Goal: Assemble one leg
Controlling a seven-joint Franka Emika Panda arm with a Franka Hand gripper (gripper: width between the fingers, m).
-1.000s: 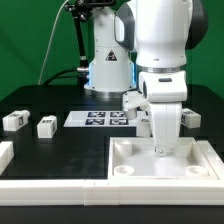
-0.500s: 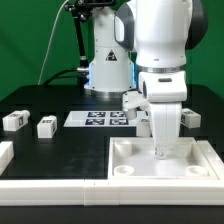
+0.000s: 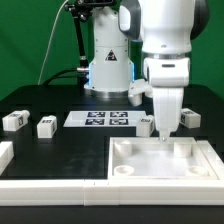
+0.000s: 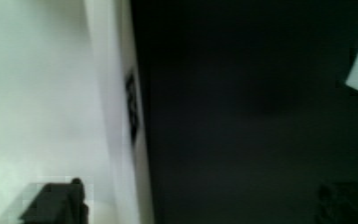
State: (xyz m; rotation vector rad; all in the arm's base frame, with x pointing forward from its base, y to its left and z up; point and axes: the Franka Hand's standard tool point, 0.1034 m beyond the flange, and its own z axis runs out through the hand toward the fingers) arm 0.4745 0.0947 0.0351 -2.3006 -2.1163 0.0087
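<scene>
Here the legs show as small white plastic blocks, rectangular, each with a black-and-white square tag on a face. Two lie on the black surface (image 3: 60,150) toward the exterior view's left: one leg (image 3: 13,121) near the edge, a second leg (image 3: 46,126) just beside it. A third block (image 3: 189,117) sits toward the exterior view's right, behind the arm, and another (image 3: 146,126) shows partly hidden beside the arm's lower end.

The jaws (image 3: 165,138) stand wide apart and grip nothing; in the wrist view only their dark tips show at the picture's edge, with a blurred white face and matte black beyond. They hang over the far rim of the large white tray-like piece (image 3: 130,176), a smooth square part with a raised rim and a round socket in each corner. The marker board (image 3: 98,118), thin, flat and white, lies on the surface behind it, carrying its rows of tags.
</scene>
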